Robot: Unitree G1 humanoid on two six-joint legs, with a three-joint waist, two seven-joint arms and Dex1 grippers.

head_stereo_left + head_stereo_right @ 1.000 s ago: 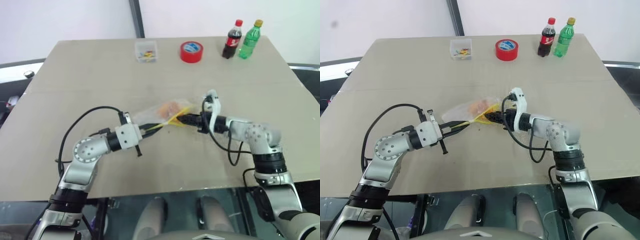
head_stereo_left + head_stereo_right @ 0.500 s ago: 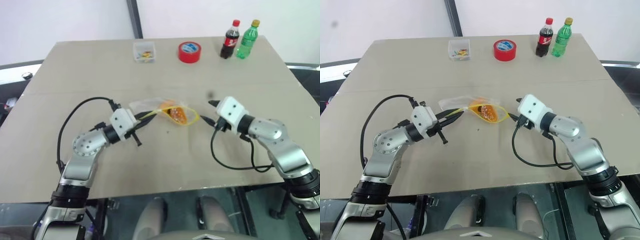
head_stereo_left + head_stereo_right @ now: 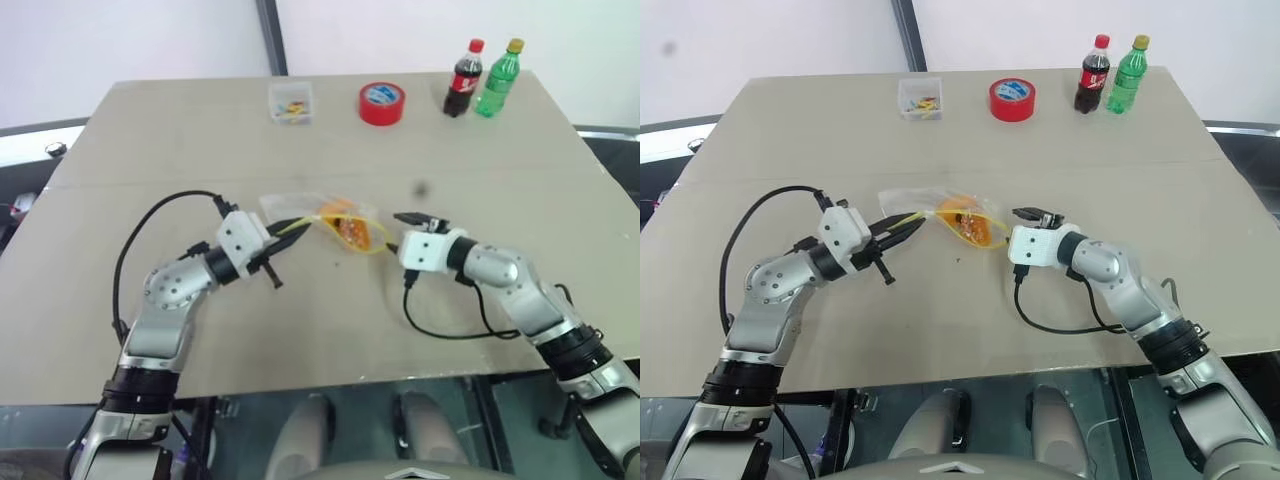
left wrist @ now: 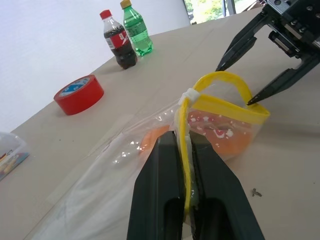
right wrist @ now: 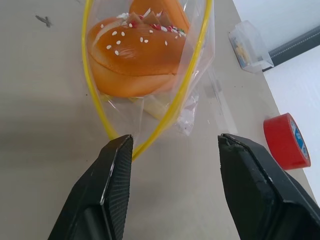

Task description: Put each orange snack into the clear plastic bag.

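From the head view, the limp, light bag is seen mid-table; from the left wrist, the left gripper is clamped on its yellow seal, the best hold; from the right wrist, snacks are bagged and the right gripper is apart.

A flat beige worktop stands before a plain white wall crossed by a dark vertical post.

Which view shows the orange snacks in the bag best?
Right wrist view: the orange snacks sit close up inside the clear plastic bag, speckles visible. Left wrist view shows them partly behind the yellow seal. Eye views show a small orange patch.
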